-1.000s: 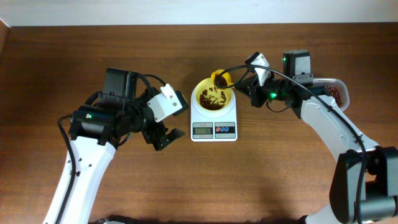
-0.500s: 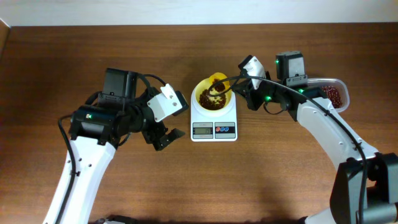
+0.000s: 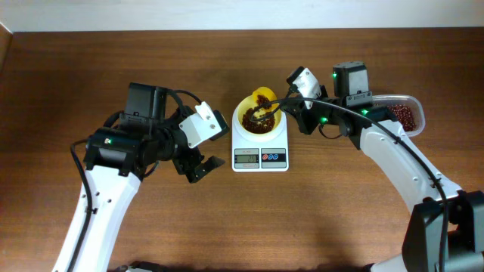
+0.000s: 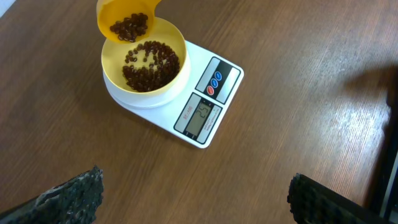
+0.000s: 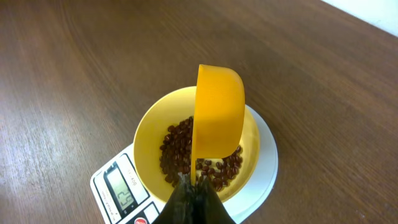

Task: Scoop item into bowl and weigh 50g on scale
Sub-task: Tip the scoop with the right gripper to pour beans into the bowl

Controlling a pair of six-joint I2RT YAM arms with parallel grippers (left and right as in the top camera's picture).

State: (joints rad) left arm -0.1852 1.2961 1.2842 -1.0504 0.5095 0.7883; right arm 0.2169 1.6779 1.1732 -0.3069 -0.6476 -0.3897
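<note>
The right gripper [image 5: 193,194], clamped on the scoop [image 5: 217,118], still holds the scoop tipped sideways over the bowl [image 5: 146,134]; the left gripper [image 3: 199,168] waits, fingers apart.

The right gripper [image 5: 193,198] is pinching the handle of a yellow scoop [image 5: 219,118] at the bottom edge of the view, its dark fingertips pressed close together around it. The scoop is standing tipped on its side over the pale yellow bowl [image 5: 146,134], its open face turned left. Dark red-brown beans [image 5: 177,152] are lying in a loose layer in the bowl. The bowl is sitting on the white scale [image 5: 264,177], whose grey display [image 5: 122,190] is showing digits too unclear to read. The scale is resting on the brown wooden bench [image 5: 81,68].
</note>
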